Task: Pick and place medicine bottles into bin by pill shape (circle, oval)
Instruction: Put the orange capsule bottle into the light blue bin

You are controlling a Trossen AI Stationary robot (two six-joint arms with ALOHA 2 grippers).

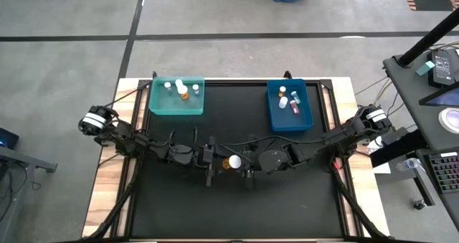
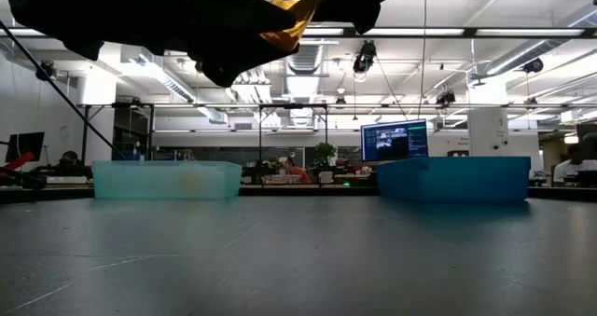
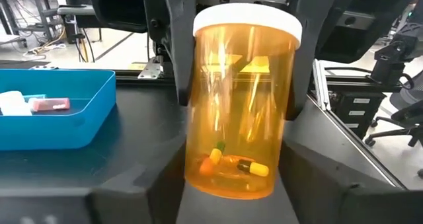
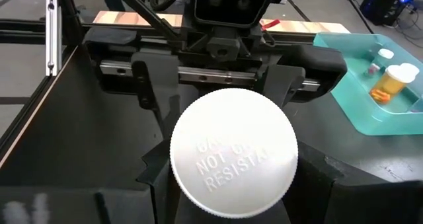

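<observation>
While the left gripper (image 1: 215, 161) has its fingers on either side of the base of the orange bottle (image 3: 241, 105), I cannot tell if they pinch it yet. They should seat squarely on its walls. The bottle hangs between both sets of fingers, off the table (image 1: 179, 200). The right gripper (image 1: 247, 164) clamps it just under the cap and should release only once the left grip is firm.

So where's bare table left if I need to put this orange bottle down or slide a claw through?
The whole near half of the black mat is bare, as is the strip between the teal tray and blue tray. It is crowded at mid-table, where the left claw and right claw meet around the orange bottle, held off the mat.
</observation>
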